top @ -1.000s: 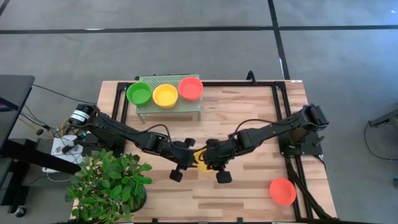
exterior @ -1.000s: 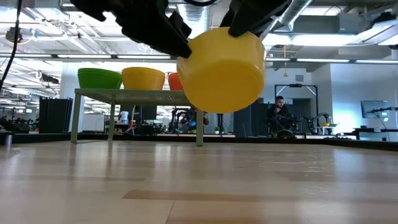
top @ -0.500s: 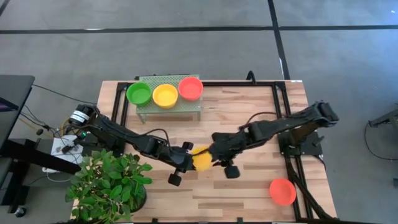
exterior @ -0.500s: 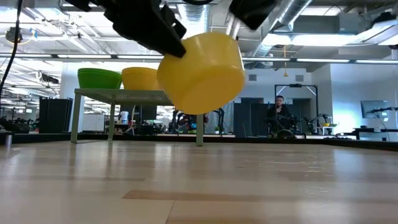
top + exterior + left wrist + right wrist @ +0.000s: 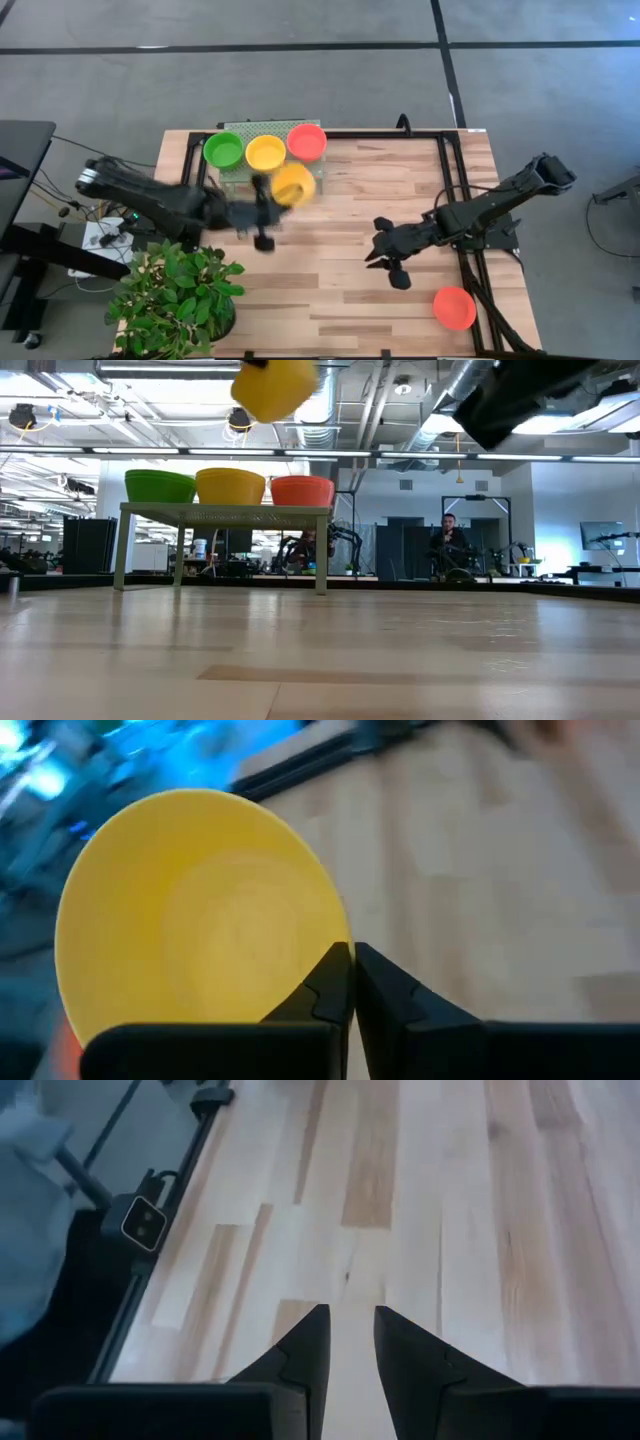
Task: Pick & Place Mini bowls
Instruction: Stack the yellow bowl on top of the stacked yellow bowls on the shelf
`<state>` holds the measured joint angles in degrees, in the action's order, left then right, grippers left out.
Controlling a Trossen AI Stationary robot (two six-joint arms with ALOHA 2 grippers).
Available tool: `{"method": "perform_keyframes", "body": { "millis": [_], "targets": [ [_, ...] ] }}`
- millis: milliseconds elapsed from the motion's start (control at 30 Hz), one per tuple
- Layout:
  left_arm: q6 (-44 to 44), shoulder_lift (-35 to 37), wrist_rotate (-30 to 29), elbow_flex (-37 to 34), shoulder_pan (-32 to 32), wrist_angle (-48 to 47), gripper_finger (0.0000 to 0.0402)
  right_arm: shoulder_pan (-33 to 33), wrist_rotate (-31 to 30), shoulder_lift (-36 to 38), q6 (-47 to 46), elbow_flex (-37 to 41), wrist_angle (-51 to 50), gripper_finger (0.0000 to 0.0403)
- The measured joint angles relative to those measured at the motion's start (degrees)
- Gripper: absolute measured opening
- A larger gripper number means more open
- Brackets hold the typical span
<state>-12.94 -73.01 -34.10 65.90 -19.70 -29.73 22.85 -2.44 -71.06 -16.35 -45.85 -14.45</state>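
Since a second before, the yellow bowl [image 5: 293, 185] had passed to the left gripper [image 5: 352, 982], whose fingers pinched its rim, and been carried up-left of centre, beside the rack [image 5: 271, 170]. The right gripper [image 5: 386, 258] had withdrawn to lower right, fingers slightly parted, empty.

- Even, bright overhead light falls on the pale wooden tabletop [image 5: 350, 190], leaving shadows soft.
- Ceiling strip lights [image 5: 150, 370] glare in the low view.
- The raised yellow plastic mini bowl [image 5: 293, 184] smears with motion blur.
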Motion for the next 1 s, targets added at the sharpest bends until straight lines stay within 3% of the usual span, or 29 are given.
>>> {"method": "perform_keyframes", "body": {
  "millis": [233,500,700,1000],
  "targets": [
    [4.3,9.17,-0.45,-0.28,15.91,-8.98,0.001,-0.02,-0.54,1.44,-5.83,2.39,0.87,0.0077],
    [5.38,8.84,11.5,-2.58,30.56,-12.03,0.0011,-0.02,-0.56,1.47,-5.67,2.37,1.73,0.0077],
    [5.35,6.58,11.75,-3.97,34.43,-12.85,0.0017,-0.02,-0.56,1.47,-5.67,2.37,1.7,0.0077],
    [5.31,4.1,11.81,-4.03,34.8,-12.8,0.0028,-0.11,-0.58,1.47,-5.67,2.37,1.66,0.0077]
  ]
}}
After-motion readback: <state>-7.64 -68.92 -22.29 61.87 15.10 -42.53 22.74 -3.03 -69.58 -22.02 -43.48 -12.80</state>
